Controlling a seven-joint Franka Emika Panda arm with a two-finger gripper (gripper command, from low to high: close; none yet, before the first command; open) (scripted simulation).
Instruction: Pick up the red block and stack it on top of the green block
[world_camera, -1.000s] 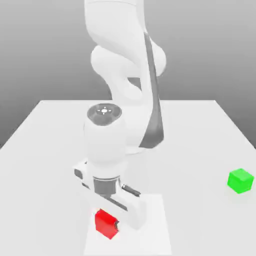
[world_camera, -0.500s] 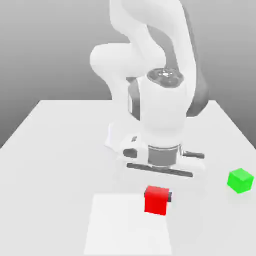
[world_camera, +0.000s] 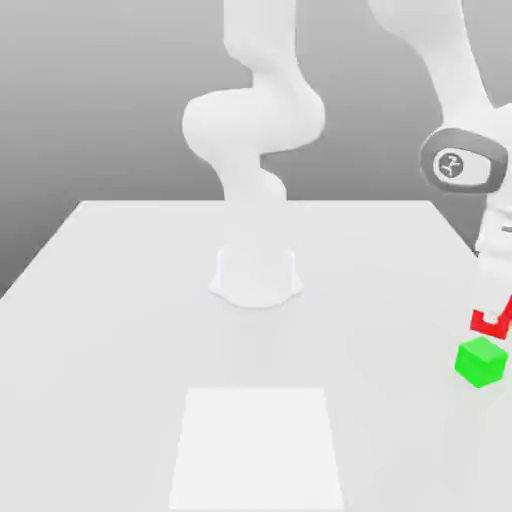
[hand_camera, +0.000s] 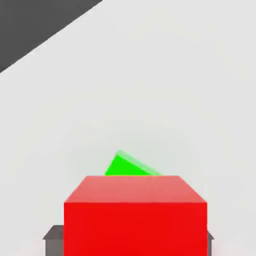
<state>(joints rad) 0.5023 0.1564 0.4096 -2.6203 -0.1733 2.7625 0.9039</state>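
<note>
Jaws (hand_camera: 135, 245): gripping red block (hand_camera: 135, 227) | green block (hand_camera: 129, 166): partly hidden behind red

Your red block (hand_camera: 135, 227), cut off by the hand view's edge, your green block (hand_camera: 127, 166), partly hidden behind it, your arm (world_camera: 460, 90), cropped by the exterior view's right edge

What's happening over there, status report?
End effector shut on red block. Green block on table, partly hidden behind the red one in the hand view. Nothing seen blocking the stack.
</note>
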